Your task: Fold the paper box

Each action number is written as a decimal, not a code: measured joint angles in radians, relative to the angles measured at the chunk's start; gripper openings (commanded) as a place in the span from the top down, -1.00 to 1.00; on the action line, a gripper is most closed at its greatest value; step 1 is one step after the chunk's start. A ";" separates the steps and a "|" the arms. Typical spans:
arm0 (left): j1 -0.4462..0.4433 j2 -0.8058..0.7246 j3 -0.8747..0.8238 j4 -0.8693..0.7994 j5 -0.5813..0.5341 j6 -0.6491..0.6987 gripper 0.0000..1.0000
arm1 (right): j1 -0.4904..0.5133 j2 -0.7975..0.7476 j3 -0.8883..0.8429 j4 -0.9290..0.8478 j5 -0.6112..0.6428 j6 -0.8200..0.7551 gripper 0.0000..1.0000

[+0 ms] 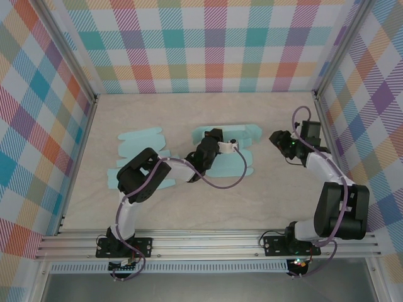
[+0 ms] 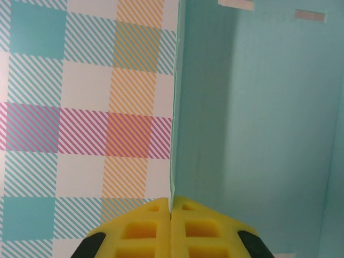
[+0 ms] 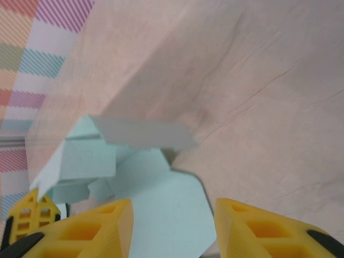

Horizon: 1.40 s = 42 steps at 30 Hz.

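The paper box point(image 1: 234, 157) is a light blue cut-out lying partly folded in the middle of the table. My left gripper point(image 1: 213, 134) reaches over its far left part. In the left wrist view its yellow fingertips point(image 2: 156, 215) are pressed together on the thin edge of an upright panel of the paper box point(image 2: 258, 134). My right gripper point(image 1: 277, 139) hovers just off the box's right end. In the right wrist view its fingers point(image 3: 102, 228) stand apart, with a flat blue flap point(image 3: 166, 209) lying below the gap and raised folded flaps point(image 3: 140, 134) beyond.
A second flat blue cut-out point(image 1: 135, 154) lies on the left of the table, partly under the left arm. Checked walls point(image 1: 208, 44) close in the back and both sides. A metal rail point(image 1: 208, 242) runs along the near edge.
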<state>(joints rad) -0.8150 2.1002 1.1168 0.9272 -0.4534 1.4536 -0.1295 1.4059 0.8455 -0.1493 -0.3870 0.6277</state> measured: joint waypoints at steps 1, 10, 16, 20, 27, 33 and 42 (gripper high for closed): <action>0.000 0.006 0.000 0.015 0.000 0.011 1.00 | -0.016 0.008 0.012 -0.005 -0.001 -0.006 0.12; -0.001 0.061 0.008 0.102 0.008 0.100 1.00 | -0.046 0.248 0.142 0.024 -0.042 -0.038 0.09; -0.001 0.068 0.008 0.123 0.011 0.122 1.00 | -0.035 0.442 0.287 0.029 -0.069 -0.061 0.11; -0.001 0.069 0.008 0.124 0.011 0.132 1.00 | -0.010 0.525 0.373 0.026 -0.074 -0.069 0.11; -0.001 0.071 0.008 0.126 0.011 0.138 1.00 | 0.081 0.579 0.420 0.023 -0.074 -0.104 0.08; -0.001 0.085 0.008 0.131 0.007 0.138 1.00 | 0.121 0.553 0.333 0.062 -0.064 -0.121 0.06; -0.001 0.091 0.010 0.149 0.008 0.142 1.00 | 0.131 0.458 0.217 0.098 -0.044 -0.126 0.03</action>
<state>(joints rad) -0.8162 2.1914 1.1267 1.0760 -0.4458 1.5951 0.0017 1.8637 1.0626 -0.0513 -0.4313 0.5014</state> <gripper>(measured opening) 0.049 0.478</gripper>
